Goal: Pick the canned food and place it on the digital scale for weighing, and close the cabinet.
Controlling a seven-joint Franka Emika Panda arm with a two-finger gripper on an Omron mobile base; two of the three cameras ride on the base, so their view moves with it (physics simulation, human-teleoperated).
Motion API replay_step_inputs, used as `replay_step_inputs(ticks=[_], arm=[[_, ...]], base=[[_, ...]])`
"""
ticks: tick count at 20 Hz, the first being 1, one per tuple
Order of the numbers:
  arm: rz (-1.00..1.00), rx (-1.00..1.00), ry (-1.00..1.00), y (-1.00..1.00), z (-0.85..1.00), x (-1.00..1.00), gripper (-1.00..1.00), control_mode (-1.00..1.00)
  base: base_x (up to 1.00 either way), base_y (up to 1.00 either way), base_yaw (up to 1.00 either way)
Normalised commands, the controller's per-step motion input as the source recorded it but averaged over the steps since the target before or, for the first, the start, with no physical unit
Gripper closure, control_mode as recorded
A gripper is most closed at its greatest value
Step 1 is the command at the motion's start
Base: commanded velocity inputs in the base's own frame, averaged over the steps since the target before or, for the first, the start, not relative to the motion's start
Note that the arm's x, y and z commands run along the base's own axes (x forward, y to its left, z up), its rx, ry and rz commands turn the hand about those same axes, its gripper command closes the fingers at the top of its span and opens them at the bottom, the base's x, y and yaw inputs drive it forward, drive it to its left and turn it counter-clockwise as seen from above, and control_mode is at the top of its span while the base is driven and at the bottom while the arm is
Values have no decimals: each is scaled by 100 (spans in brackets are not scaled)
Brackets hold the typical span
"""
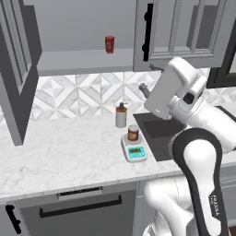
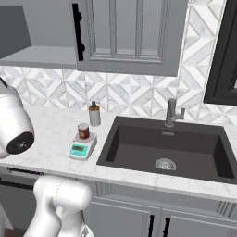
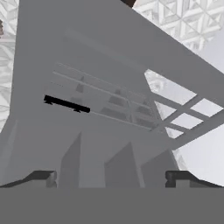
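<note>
1. A short tin of canned food [image 1: 133, 133] with a red-brown label and pale lid stands upright on the round plate of the digital scale [image 1: 134, 150], a small white unit with a teal display, on the marble-patterned counter [image 1: 60, 156].
2. A grey pump bottle [image 1: 121, 115] stands just beside the scale at about 11 o'clock; a black sink basin [image 2: 166, 148] with a grey faucet [image 2: 172, 112] lies at the scale's 3 o'clock.
3. Overhead, the grey wall cabinet [image 1: 182, 32] has one glass-paned door shut, its black bar handle [image 1: 147, 32] vertical; the left door [image 1: 16, 69] hangs swung wide, exposing a shelf that carries a slim red container [image 1: 109, 44].
4. The white Franka arm [image 1: 177, 92] reaches up toward the cabinet. In the hand view the gripper [image 3: 111, 178] shows two dark fingertips [image 3: 43, 177] set well apart, holding nothing, facing a framed grey door with a black handle [image 3: 66, 104].
5. Geometric grey-and-white tile [image 2: 134, 95] backs the counter; lower drawers [image 1: 78, 209] carry black handles.
</note>
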Motion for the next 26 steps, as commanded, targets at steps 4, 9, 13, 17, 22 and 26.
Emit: replay_step_inputs(ticks=[4,9,13,17,22,26], arm=[[-3,4,0,100,-58,-4,-100,-100],[-1,11,0,100,-77,0,-100,-100],[0,21,0,94,-78,0,-100,-100],[-1,10,0,96,-49,-2,-100,-100],[-1,0,0,86,-22,0,-100,-100],[-1,1,-4,57,-47,-1,-100,-100]], base=[[0,0,0],[0,0,0],[0,0,0],[0,0,0],[0,0,0],[0,0,0]])
